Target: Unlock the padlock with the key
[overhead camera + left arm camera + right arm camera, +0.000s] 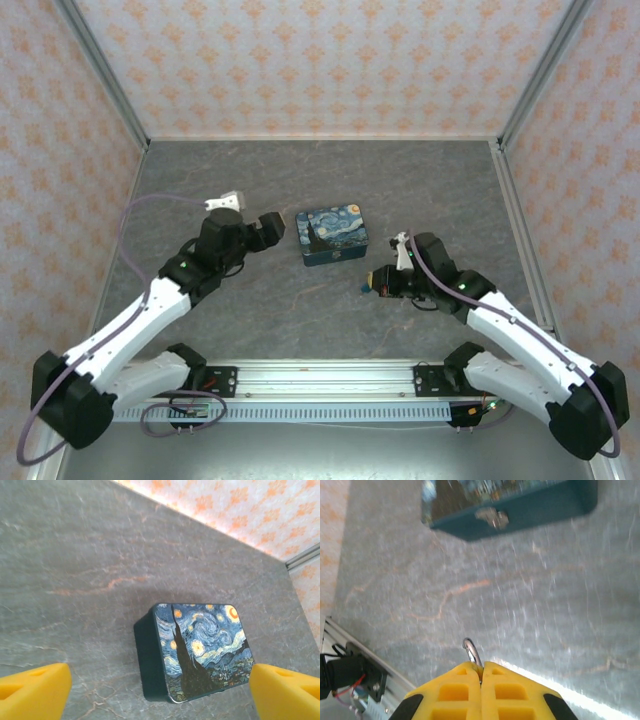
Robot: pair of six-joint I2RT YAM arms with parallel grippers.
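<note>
**Task item.** The padlock cannot be positively identified. The only candidate is a thin metal loop [471,652] that sticks out of the seam between the fingertips of the right gripper [481,667]. Whatever the loop is attached to shows only as a bit of blue at the fingertips from above, so I cannot tell whether it is the lock's shackle. The loop is raised above the table [300,180], right of centre and towards the near side.

**Right gripper.** The fingers are pressed together and pinch the loop at their tips. From above, the gripper sits near and to the right of the painted tin [335,236], clear of it. In the right wrist view, bare grey surface lies between the fingertips and the tin's dark teal side wall. That wall carries a small metal latch [491,516], which faces this gripper. Nothing stands between them.

**Left gripper.** The left gripper [270,230] is just left of the tin, at about the same depth. Its fingers [35,690] are spread wide and hold nothing. In the left wrist view the tin lies ahead of the gap between them, untouched.

**Surroundings.** The tin rests flat near the middle of the table, lid closed and painted side up. Patterned orange walls [320,60] enclose the left, far and right sides. A metal rail [320,380] carrying both arm bases runs along the near edge. A purple cable [150,200] loops beside the left arm, clear of the tin.
</note>
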